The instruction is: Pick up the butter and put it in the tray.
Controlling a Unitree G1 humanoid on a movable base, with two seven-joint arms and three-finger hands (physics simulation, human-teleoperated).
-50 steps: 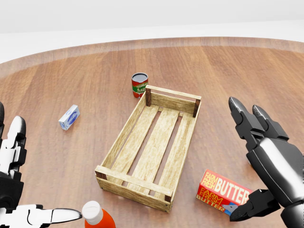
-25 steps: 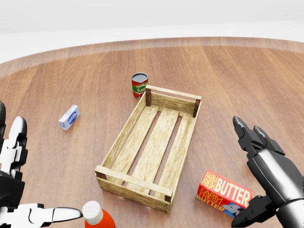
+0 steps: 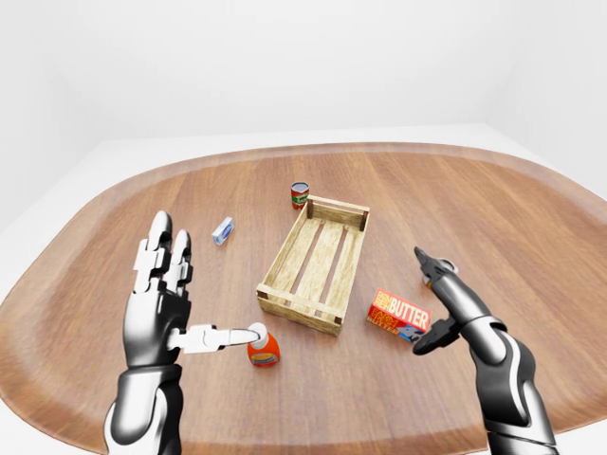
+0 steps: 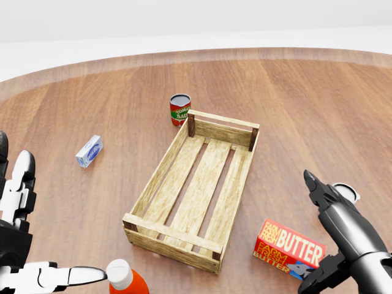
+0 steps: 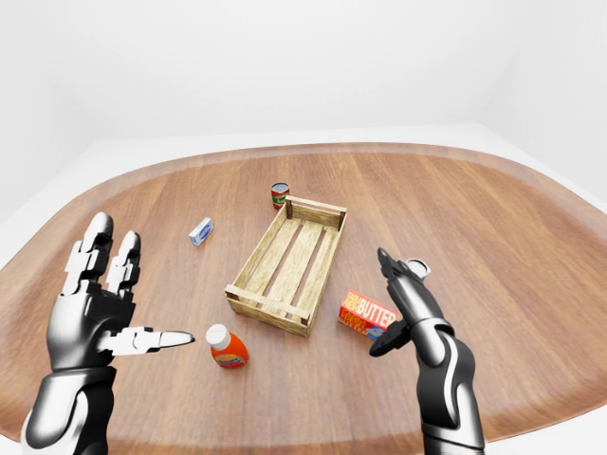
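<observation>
— Lower now: our right robot hand [image 4: 331, 245] has dropped in the head view since a second ago, and its long fingers [image 4: 320, 187] sit well below where they were, while the camera has not shifted.

— How far along are we?

— Barely begun, we judge. The butter [image 4: 288, 248] lies on the surface [image 4: 294, 104], outside the tray [image 4: 195, 188], which holds nothing. Grasp, lift, carry and release are all left.

— And the robot hand itself?

— Spread wide, holding nothing. Its thumb [image 4: 318, 280] is at the near corner of the butter box; we cannot tell whether it touches. The long fingers stand above the box's far side, apart from it.

— Beyond it?

— The tray lies just past the butter, toward our left side. Our left robot hand [image 3: 163, 308] is also open and empty, thumb beside the white cap of an orange bottle [image 3: 263, 347]. Farther off stand a red can [image 4: 180, 109] at the tray's far corner and a small blue carton [image 4: 89, 151].
</observation>
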